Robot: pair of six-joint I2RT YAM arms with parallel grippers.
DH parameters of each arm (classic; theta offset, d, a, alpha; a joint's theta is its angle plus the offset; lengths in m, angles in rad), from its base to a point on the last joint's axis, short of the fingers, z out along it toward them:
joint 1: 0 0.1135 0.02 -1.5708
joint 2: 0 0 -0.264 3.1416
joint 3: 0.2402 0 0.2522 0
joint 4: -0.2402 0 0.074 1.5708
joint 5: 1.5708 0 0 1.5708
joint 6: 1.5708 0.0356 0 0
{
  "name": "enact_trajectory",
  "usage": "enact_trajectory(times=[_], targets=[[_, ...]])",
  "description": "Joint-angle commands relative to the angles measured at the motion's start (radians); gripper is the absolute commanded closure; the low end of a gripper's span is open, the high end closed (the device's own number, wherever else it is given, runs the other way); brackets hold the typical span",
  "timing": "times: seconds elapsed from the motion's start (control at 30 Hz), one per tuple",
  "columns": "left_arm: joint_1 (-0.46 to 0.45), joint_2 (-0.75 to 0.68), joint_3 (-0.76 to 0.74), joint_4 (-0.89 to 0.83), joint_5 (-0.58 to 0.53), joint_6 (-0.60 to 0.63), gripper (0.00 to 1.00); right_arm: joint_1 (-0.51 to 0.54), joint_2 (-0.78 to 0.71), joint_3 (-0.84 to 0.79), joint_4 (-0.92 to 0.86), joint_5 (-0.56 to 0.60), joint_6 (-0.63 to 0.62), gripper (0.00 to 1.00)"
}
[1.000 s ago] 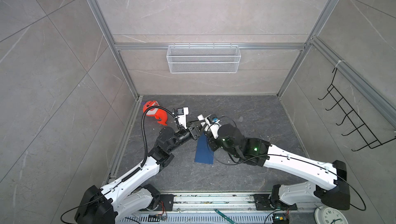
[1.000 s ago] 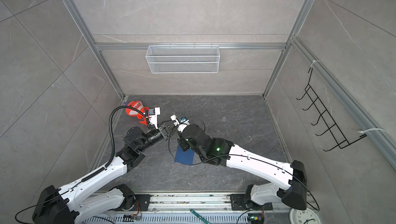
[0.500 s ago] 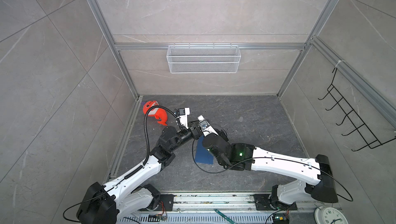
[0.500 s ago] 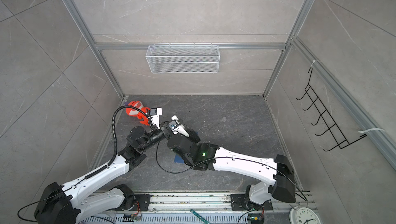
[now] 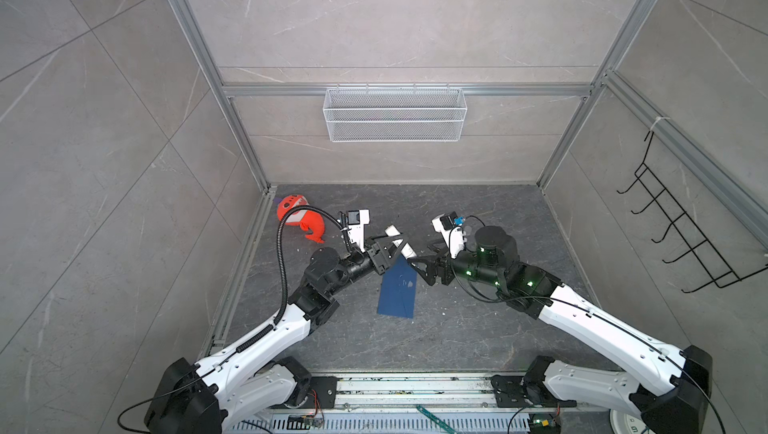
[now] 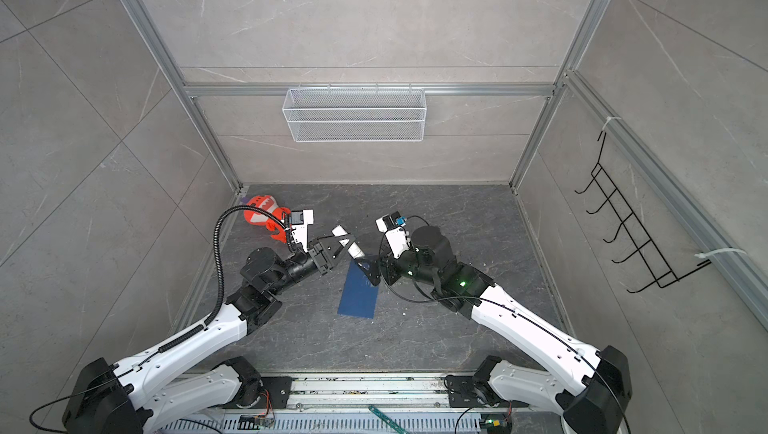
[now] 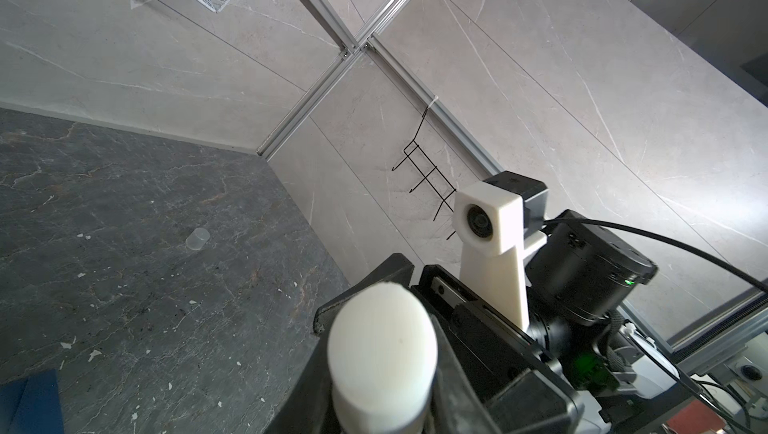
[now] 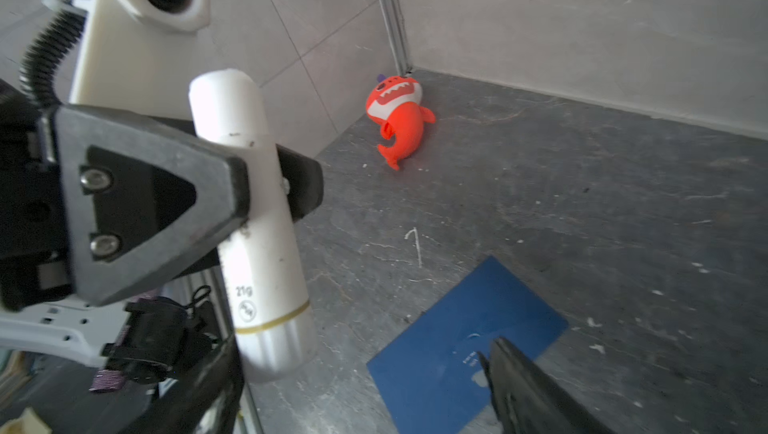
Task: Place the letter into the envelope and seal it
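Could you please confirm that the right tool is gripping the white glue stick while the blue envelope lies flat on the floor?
Not quite: the left tool grips the glue stick, as the right wrist view shows; the right tool is open. The envelope does lie flat on the floor.

White links (image 5: 266,334), black joints (image 5: 328,270), corrugated black cable (image 5: 284,286), green LEDs (image 5: 482,250)

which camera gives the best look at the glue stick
The right wrist view: the glue stick shows full length up close, printed marks and gold band readable, clamped in the left pincer. The left wrist view shows only its blurred round end. In both top views it is a small white tube.
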Motion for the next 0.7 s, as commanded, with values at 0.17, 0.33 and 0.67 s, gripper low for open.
enact_trajectory(times=[0.17,0.33,0.67], targets=[[0.006,-0.022,0.002,0.082,0.047,-0.021,1.00,-0.064,0.026,-0.065,0.241,-0.356,0.145,0.15],[0.007,-0.008,0.002,0.097,0.051,-0.036,1.00,-0.064,0.066,-0.040,0.254,-0.424,0.154,0.29],[0.006,0.003,-0.006,0.112,0.056,-0.055,1.00,-0.064,0.097,-0.032,0.294,-0.430,0.184,0.65]])
